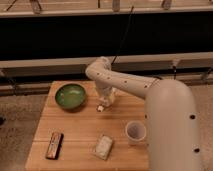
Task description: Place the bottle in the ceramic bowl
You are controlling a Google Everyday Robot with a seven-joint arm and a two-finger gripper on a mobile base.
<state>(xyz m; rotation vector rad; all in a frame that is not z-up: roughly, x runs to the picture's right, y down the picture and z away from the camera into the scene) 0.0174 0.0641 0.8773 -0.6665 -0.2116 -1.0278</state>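
Note:
The green ceramic bowl (70,95) sits at the back left of the wooden table (80,130) and looks empty. My gripper (104,102) hangs just right of the bowl, low over the table. It is shut on the small clear bottle (102,105), whose white cap points down and to the left. Most of the bottle's body is hidden by the gripper. The white arm (125,82) reaches in from the right.
A translucent plastic cup (135,132) stands at the front right. A pale wrapped packet (103,146) lies at the front middle. A dark snack bar (54,144) lies at the front left. A rail and a dark wall run behind the table.

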